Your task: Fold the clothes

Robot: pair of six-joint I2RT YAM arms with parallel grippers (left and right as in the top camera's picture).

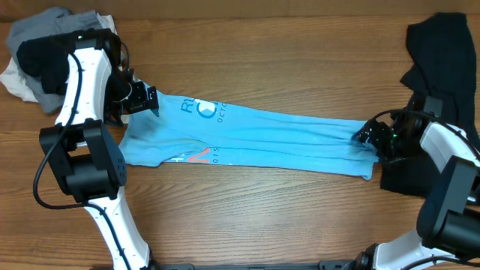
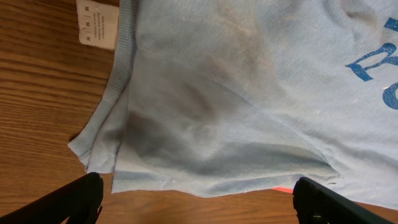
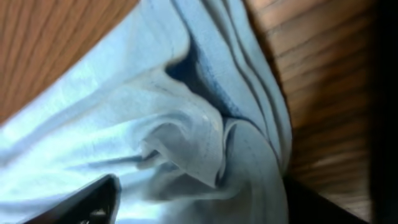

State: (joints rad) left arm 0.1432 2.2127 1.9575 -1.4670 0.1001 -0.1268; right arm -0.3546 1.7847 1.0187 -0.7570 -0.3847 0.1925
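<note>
A light sky-blue T-shirt (image 1: 255,135) lies stretched sideways across the wooden table, its blue and red print near the left end. My left gripper (image 1: 142,97) hovers at the shirt's left end. In the left wrist view it (image 2: 196,202) is open, with bare wood between its fingers (image 2: 74,199) and the shirt's edge (image 2: 249,93) just beyond them. My right gripper (image 1: 371,137) is at the shirt's bunched right end. In the right wrist view its jaws (image 3: 199,205) stand wide on either side of gathered blue fabric (image 3: 155,112).
A large black garment (image 1: 442,45) lies at the far right, running down behind the right arm. A heap of grey, white and black clothes (image 1: 37,52) sits at the back left. A white label (image 2: 97,23) shows at the shirt's collar.
</note>
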